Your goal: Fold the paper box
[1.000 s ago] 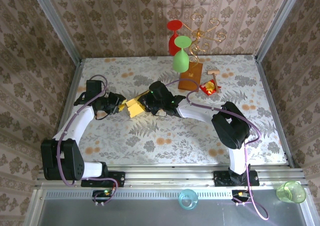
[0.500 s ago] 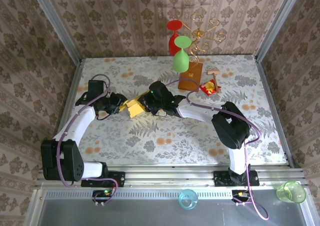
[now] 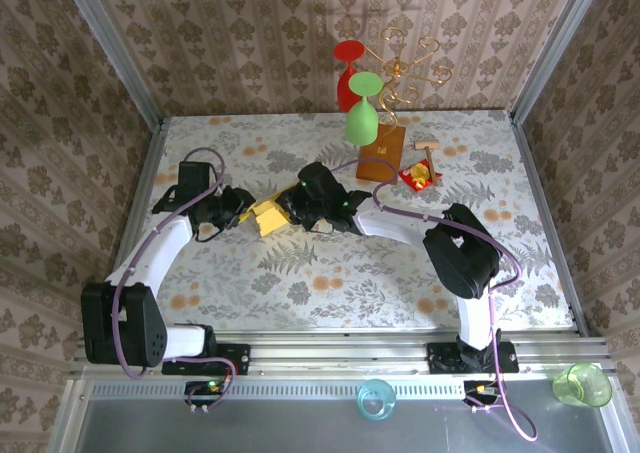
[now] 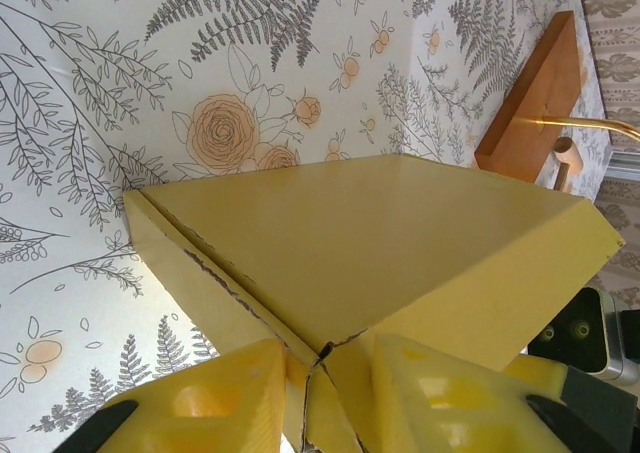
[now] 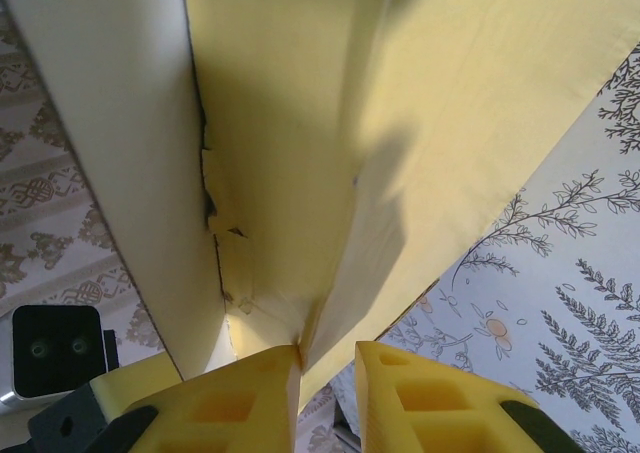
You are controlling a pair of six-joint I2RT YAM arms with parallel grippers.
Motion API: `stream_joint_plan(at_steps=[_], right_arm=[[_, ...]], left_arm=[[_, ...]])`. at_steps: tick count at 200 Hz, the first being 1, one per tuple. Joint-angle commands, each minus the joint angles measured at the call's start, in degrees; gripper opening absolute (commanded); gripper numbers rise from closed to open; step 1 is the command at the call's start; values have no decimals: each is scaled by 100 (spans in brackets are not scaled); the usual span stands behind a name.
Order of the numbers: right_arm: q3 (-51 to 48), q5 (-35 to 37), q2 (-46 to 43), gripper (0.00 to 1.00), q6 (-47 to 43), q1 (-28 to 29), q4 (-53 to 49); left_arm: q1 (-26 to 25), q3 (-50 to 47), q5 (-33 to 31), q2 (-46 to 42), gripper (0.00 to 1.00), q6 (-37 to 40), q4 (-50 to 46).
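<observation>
Paper box (image 3: 268,216) mid-table, between the left gripper (image 3: 246,213) and the right gripper (image 3: 292,209), well left of the wooden block (image 3: 380,159) and the red-yellow packet (image 3: 420,176). Resting on the table (image 3: 330,273) or raised just off it: cannot tell from above. Partly formed, with mustard panels angled up and meeting at a ridge.

Could tear. Shows a frayed seam (image 4: 250,308) at the gripped corner, and a ragged edge (image 5: 212,208) inside the fold on the other side. Pulling the two ends apart, or twisting one against the other, likely splits that weak line further.

Could slip. Thin card with only a small bite near an edge, so a sideways tug may drag it out of the pads.

Could crease in the wrong place if pushed inward from both ends at once, or buckle a panel if squeezed harder.

Could spring open again if let go on one side before a flap is tucked.

Less likely: a wide swing to the right, knocking the block and the wire stand (image 3: 405,68) on it.

Left gripper (image 4: 325,373): nearly closed, with yellow pads (image 4: 225,398) pinching the near corner where two panels meet.

Right gripper (image 5: 328,368): likewise narrow, nipping the lower edge of a panel that runs down between its pads (image 5: 240,393). Probably a single wall, though the exact bite lies hidden at the bottom of the frame.
</observation>
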Motion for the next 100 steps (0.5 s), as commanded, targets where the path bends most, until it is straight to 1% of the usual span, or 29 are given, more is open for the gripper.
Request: stream_joint_plan(at_steps=[1, 22, 40, 100], right_arm=[[69, 41, 287, 22, 60, -37, -482], [81, 30, 295, 21, 72, -48, -481], [100, 24, 320, 22, 82, -47, -476], [174, 6, 373, 21, 88, -47, -491]], left_arm=[[-203, -187, 158, -131, 30, 222, -172], [-218, -247, 159, -324, 33, 133, -15], [-231, -205, 195, -410, 36, 25, -150], [-160, -387, 231, -570, 41, -299, -13]])
